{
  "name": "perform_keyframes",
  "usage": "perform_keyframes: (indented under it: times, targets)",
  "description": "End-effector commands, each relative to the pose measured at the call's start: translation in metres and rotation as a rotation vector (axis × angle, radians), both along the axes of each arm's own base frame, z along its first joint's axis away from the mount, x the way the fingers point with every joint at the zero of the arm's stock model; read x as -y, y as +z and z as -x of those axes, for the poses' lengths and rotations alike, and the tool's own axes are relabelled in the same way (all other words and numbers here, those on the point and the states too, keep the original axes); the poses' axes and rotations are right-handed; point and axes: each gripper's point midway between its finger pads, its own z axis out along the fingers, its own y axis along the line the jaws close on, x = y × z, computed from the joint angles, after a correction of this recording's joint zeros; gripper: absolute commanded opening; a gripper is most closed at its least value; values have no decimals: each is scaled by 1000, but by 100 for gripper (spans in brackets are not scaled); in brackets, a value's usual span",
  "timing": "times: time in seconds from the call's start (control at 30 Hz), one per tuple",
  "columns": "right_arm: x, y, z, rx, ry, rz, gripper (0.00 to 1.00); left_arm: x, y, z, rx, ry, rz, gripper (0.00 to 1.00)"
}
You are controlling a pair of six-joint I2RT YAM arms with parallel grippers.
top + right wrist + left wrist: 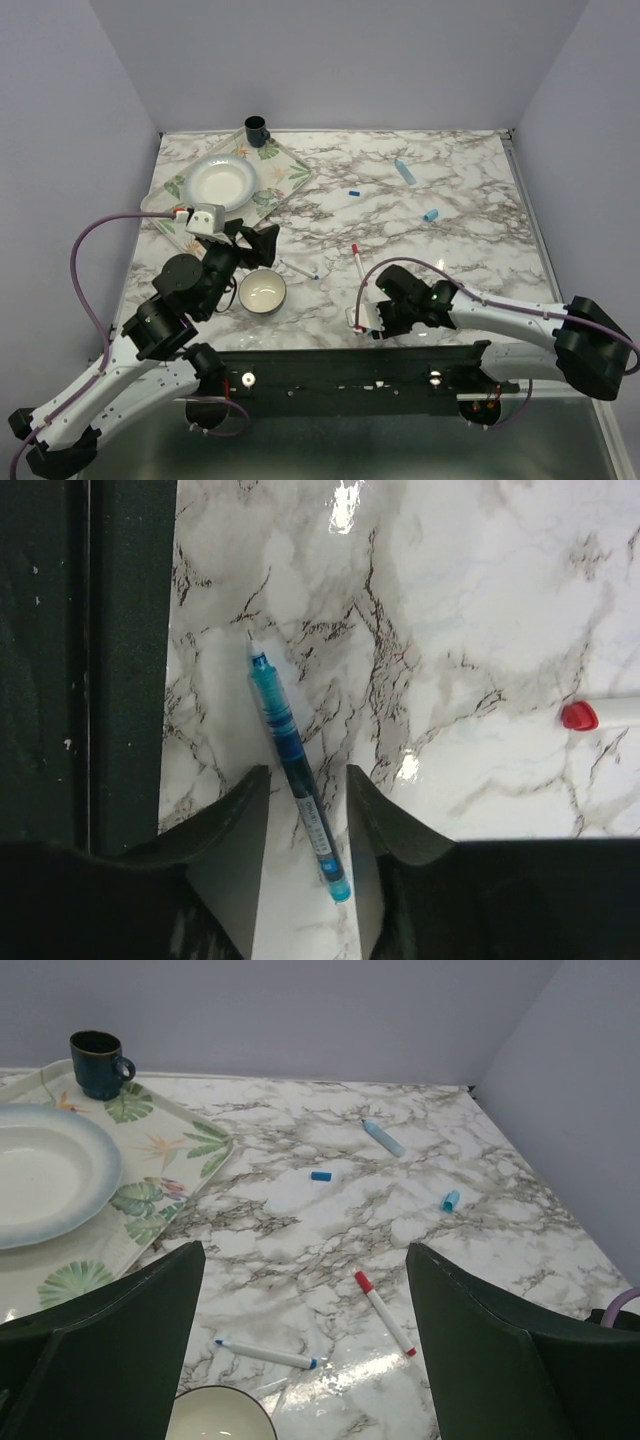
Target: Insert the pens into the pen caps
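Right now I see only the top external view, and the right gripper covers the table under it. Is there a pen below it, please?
Observer: Yes. The right wrist view shows a blue pen lying flat on the table. The right gripper is closing, with one finger on each side of the pen.
Operator: Has this pen its cap on?
Observer: No. Its thin tip is bare. It points away from the gripper and lies close to the black strip at the table's edge.
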Motion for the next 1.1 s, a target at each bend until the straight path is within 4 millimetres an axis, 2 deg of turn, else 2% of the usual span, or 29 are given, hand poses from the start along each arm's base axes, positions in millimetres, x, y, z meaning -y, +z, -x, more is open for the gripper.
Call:
perform_keyframes:
  times: [0.0, 0.33, 0.47, 0.6, 0.7, 0.77, 0.83, 0.9, 0.97, 1.07]
  targets:
    - [5, -11, 7, -75, 48, 54, 39, -9, 6, -3, 27, 48, 15, 89]
    - [7, -20, 9, -233, 4, 142, 18, -15, 10, -1, 41, 63, 24, 89]
    - [6, -27, 2, -247, -30, 181, 3, -19, 12, 0, 53, 76, 36, 89]
    - [-6, -18, -9, -225, -70, 127, 1, -20, 12, 1, 61, 75, 39, 89]
    - [-26, 8, -28, -167, -131, 0, 1, -19, 11, 1, 57, 68, 38, 89]
    - [-37, 32, -35, -149, -174, -94, 1, -17, 11, 1, 54, 59, 35, 89]
    - [-48, 52, -50, -108, -231, -177, 1, -15, 9, 1, 37, 57, 33, 88]
    - [-59, 80, -65, -86, -329, -275, 1, -13, 7, 0, 23, 52, 29, 88]
    - [-66, 105, -76, -73, -414, -335, 1, -12, 6, 1, 13, 46, 43, 88]
    - [-67, 126, -91, -62, -559, -385, 1, -6, 3, 3, -6, 21, 59, 87]
